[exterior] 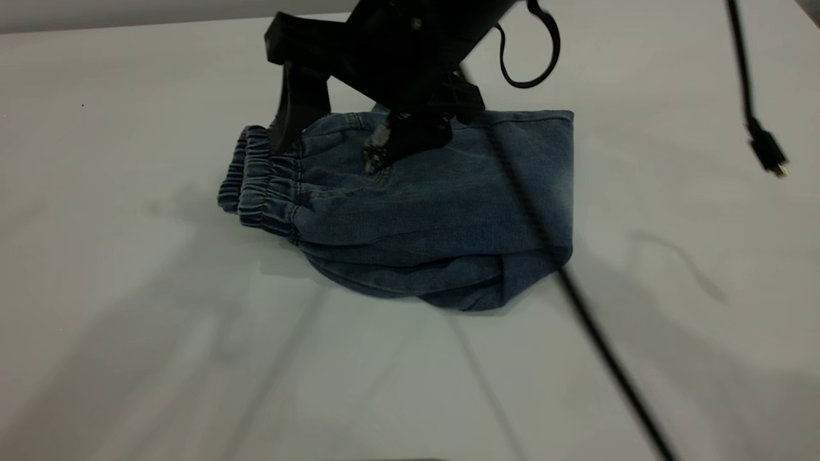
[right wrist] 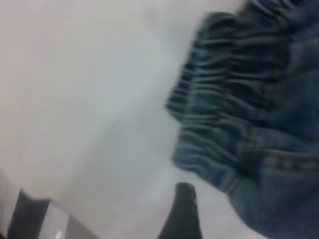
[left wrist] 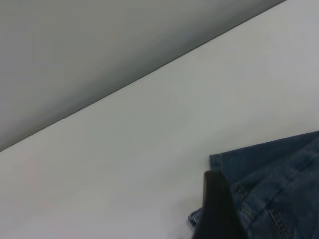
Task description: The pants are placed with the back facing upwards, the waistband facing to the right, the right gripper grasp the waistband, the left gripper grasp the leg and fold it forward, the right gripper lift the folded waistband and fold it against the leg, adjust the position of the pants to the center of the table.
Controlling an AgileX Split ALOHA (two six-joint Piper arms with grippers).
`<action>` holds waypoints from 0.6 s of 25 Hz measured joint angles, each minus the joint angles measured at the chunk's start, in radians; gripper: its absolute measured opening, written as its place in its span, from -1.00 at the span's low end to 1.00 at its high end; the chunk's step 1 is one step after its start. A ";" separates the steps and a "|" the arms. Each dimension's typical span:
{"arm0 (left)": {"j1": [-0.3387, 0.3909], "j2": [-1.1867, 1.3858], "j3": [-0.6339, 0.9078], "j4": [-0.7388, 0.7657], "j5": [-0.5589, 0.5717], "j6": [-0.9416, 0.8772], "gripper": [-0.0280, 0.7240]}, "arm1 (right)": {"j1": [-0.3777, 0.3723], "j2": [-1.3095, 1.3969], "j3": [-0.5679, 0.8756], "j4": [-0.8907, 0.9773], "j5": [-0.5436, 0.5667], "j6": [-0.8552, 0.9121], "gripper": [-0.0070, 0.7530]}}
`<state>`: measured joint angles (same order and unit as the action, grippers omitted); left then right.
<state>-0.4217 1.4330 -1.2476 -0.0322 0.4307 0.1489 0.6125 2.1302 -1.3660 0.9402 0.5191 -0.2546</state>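
The blue denim pants (exterior: 435, 211) lie folded into a compact bundle on the white table (exterior: 115, 307). The gathered waistband (exterior: 262, 186) lies at the bundle's left end. The printed leg is hidden inside the fold. My right gripper (exterior: 330, 150) hangs above the waistband end, open, with its fingers wide apart and holding nothing. In its wrist view one finger (right wrist: 184, 214) hovers over bare table beside the waistband (right wrist: 234, 84). In the left wrist view a single finger (left wrist: 219, 214) of the left gripper stands in front of a corner of the pants (left wrist: 279, 189), with no cloth held.
A black cable (exterior: 596, 333) runs diagonally across the pants' right part toward the front right. Another cable with a plug (exterior: 765, 150) dangles at the right, and a cable loop (exterior: 544, 57) hangs by the arm. The table's far edge (exterior: 128, 25) meets a wall.
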 joint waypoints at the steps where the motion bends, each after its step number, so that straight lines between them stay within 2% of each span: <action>1: 0.000 0.000 0.000 0.000 0.004 0.000 0.25 | 0.000 0.017 -0.031 -0.103 0.017 0.169 0.47; 4: 0.000 0.000 0.000 -0.001 0.012 0.000 0.25 | 0.000 0.077 -0.130 -0.321 0.099 0.536 0.46; 9: 0.000 0.000 0.001 -0.016 0.034 0.000 0.25 | 0.005 0.175 -0.207 -0.466 0.094 0.872 0.44; 12: 0.000 0.000 0.002 -0.047 0.037 0.000 0.25 | 0.007 0.224 -0.225 -0.473 0.048 0.997 0.38; 15: 0.000 0.000 0.002 -0.050 0.037 0.000 0.25 | 0.028 0.252 -0.250 -0.472 0.027 0.999 0.31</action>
<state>-0.4217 1.4327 -1.2455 -0.0819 0.4680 0.1489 0.6407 2.3827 -1.6163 0.4678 0.5466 0.7441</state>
